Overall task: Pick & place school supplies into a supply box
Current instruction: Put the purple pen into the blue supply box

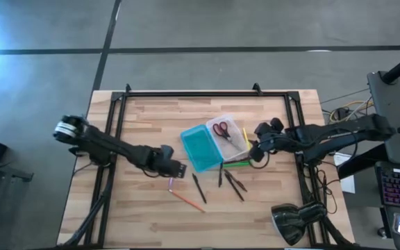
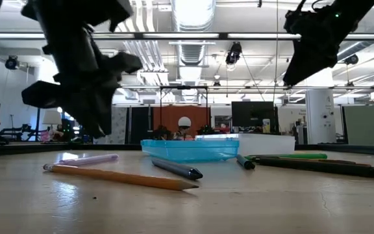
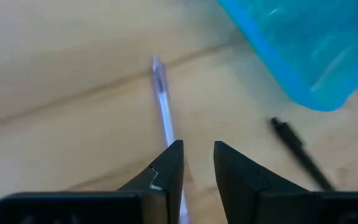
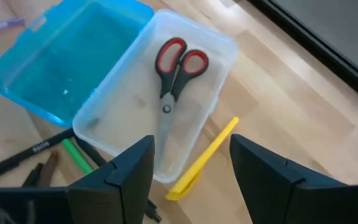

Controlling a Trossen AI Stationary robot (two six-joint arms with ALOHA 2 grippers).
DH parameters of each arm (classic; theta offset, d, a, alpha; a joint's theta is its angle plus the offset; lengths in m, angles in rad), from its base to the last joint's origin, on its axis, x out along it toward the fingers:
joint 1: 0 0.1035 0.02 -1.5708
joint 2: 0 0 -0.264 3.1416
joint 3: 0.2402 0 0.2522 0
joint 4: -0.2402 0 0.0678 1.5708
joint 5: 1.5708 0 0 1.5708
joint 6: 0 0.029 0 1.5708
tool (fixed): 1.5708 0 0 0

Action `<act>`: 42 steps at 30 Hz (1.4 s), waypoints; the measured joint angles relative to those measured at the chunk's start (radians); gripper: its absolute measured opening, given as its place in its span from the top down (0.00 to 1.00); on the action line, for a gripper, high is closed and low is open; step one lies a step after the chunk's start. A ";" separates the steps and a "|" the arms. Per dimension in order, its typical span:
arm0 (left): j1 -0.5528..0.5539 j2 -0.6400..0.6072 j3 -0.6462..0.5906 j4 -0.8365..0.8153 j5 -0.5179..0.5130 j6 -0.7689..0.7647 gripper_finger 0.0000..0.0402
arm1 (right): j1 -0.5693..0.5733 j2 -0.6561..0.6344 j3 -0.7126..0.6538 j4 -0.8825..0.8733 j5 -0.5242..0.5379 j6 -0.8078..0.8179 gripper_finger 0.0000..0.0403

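Observation:
The supply box lies open mid-table: teal lid (image 1: 201, 148) joined to a clear tray (image 1: 233, 128) that holds the red-handled scissors (image 4: 176, 68). A yellow pencil (image 4: 204, 158) lies on the table against the tray's outer side, a green pen (image 1: 236, 164) near its corner. A lilac pen (image 3: 162, 102), an orange pencil (image 1: 186, 201) and several dark pens (image 1: 198, 187) lie on the wood nearer the front edge. My left gripper (image 3: 197, 165) hovers over the lilac pen, open by a narrow gap. My right gripper (image 4: 191, 162) hangs half open above the tray's right side.
Black frame rails (image 1: 120, 111) run along the table's left, far and right sides. A dark lamp head (image 1: 296, 221) sits at the near right corner. Bare wood lies at the far left and along the front edge.

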State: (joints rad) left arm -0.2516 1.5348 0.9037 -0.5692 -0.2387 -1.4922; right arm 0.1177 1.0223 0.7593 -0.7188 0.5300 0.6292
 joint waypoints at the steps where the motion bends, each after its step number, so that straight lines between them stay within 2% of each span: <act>1: 0.001 0.026 0.021 0.002 0.007 0.000 0.79 | 0.000 -0.011 -0.007 -0.001 0.006 0.000 0.50; 9: 0.006 0.174 0.111 -0.076 0.081 -0.008 0.64 | 0.001 -0.019 -0.016 0.000 0.023 0.018 0.50; 18: 0.013 0.166 0.154 -0.180 0.047 0.008 0.64 | 0.000 0.036 -0.017 0.051 0.023 0.022 0.50; 27: 0.020 0.204 0.093 -0.060 0.117 0.067 0.64 | 0.000 0.092 -0.017 0.071 0.009 0.024 0.50; 32: 0.024 0.223 0.097 -0.086 0.117 0.088 0.71 | 0.000 0.092 -0.021 0.070 -0.012 0.027 0.50; 38: 0.045 0.225 0.093 -0.102 0.114 0.121 0.95 | 0.000 0.081 -0.021 0.069 -0.014 0.027 0.50; 42: 0.067 0.202 0.094 -0.068 0.088 0.122 0.97 | 0.000 0.065 -0.017 0.071 -0.014 0.028 0.50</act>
State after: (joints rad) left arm -0.1845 1.7366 0.9979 -0.6372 -0.1502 -1.3700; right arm 0.1177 1.0869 0.7422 -0.6478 0.5162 0.6574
